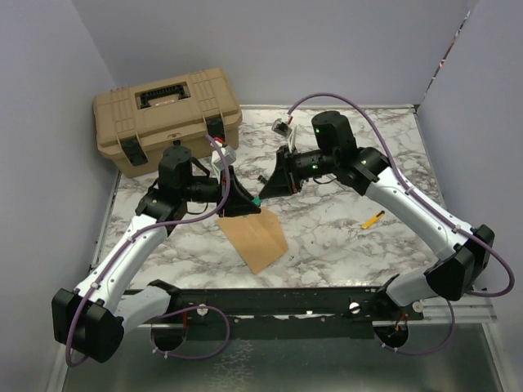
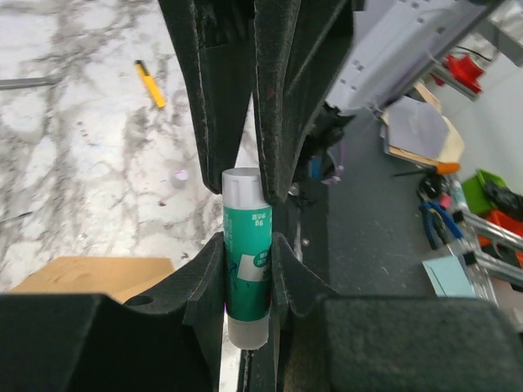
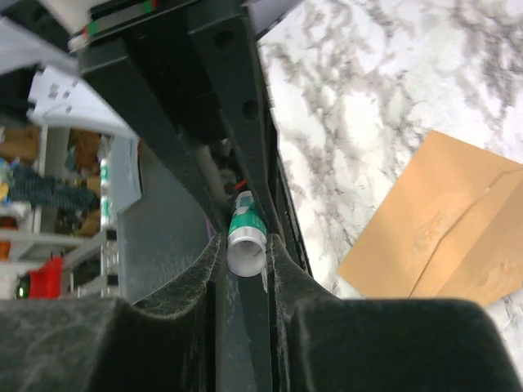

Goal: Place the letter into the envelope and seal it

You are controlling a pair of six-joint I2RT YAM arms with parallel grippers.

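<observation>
Marbled tabletop (image 1: 343, 237) sits between pale walls, with a tan toolbox (image 1: 163, 114) in its far-left corner.

Right of the toolbox, the left pincer (image 2: 248, 273) is nearly closed on the green-and-white body of a glue stick (image 2: 245, 237) and holds it above the surface.

Just below it in the top view, the envelope (image 1: 258, 237) lies flat, left of centre and toward the near edge. It is skewed so that one corner points at the arm bases. The letter does not show as a separate sheet. It may already be inside, but I cannot tell.

The right pincer (image 3: 245, 249) meets the left one tip to tip, its pads pressed on the stick's white cap end.

Further right, a small yellow pen-like thing (image 1: 373, 219) lies alone toward the right edge.

I judge the envelope to be light, thin and limp, and it will probably slide on the smooth marble. Lying flat, it gives little to pinch, so the flap point or a free edge is the best hold, with the body pinned down while the flap is pressed.

The stick looks rigid, smooth and round, so it may twist in the pads. It should be gripped squarely, body in one pincer and cap in the other.

Count: one toolbox, one envelope, one glue stick, one yellow thing, two pincers, and no letter in sight.
</observation>
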